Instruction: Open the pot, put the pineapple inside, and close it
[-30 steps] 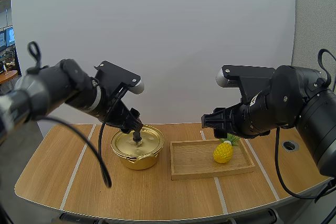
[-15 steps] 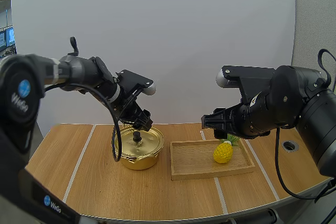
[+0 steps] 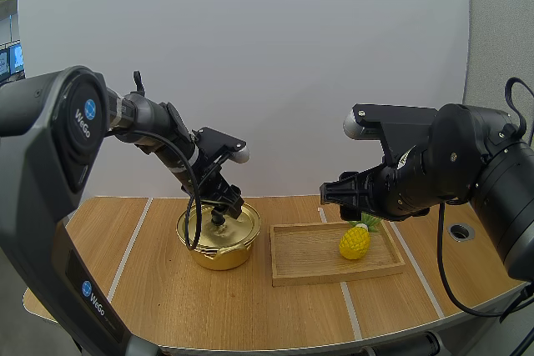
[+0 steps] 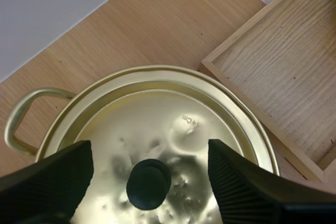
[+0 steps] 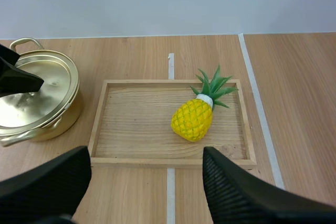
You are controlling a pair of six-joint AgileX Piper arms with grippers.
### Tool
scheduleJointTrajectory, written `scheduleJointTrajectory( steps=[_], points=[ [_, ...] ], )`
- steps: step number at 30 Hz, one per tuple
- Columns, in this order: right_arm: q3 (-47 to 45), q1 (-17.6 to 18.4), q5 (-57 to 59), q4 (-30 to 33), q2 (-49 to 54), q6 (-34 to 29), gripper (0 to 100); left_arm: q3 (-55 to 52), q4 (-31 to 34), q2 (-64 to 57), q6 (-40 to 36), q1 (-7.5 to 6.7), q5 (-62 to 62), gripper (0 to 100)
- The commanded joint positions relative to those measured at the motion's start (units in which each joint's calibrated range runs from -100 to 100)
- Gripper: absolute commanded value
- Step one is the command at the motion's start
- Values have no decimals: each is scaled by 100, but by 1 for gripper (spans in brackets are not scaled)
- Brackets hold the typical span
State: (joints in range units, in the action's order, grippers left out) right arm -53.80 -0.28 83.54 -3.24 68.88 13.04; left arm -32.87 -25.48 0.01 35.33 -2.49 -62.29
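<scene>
My left arm (image 3: pixel 158 135) reaches in from the left side, over the far left part of the table (image 3: pixel 209 306), and bends down at the wrist. This sets the left gripper (image 3: pixel 224 204) right above the pot (image 3: pixel 219 243). In the left wrist view the left gripper (image 4: pixel 149 153) is spread wide. Its two ribbed fingers (image 4: pixel 47 177) stand one on each side of the black knob (image 4: pixel 148 183) with a gap on both sides (nothing is pinched). The gold lid (image 4: pixel 173 114) sits flat on the pot, and a loop handle (image 4: pixel 18 116) sticks out at the rim.

My right arm (image 3: pixel 450 164) comes in from the right, its bulky wrist tilted downward. The right gripper (image 3: pixel 328 192) hangs in the air above the wooden tray (image 3: pixel 300 271). The right wrist view shows the right gripper (image 5: pixel 146 156) released too. Its fingers (image 5: pixel 247 192) are well apart and hold nothing, above the near rail of the tray (image 5: pixel 173 162).

The pineapple (image 5: pixel 193 119) lies on its side in the right half of the tray, well apart from the pot, which stands just left of the tray. Its long axis runs on a slant, from the yellow body at near left to the green crown (image 5: pixel 212 86) at far right. The high view shows the pineapple (image 3: pixel 355 242) with the same slant.
</scene>
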Motion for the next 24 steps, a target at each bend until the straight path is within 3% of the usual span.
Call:
scheduleJointTrajectory(
  steps=[1, 24],
  points=[
    [36, -19, -33, 43, 27, 0, 100, 61, 83, 7, 19, -19, 8, 100],
    [36, -19, -33, 43, 27, 0, 100, 61, 146, 280, -1, -19, -176, 100]
  ],
)
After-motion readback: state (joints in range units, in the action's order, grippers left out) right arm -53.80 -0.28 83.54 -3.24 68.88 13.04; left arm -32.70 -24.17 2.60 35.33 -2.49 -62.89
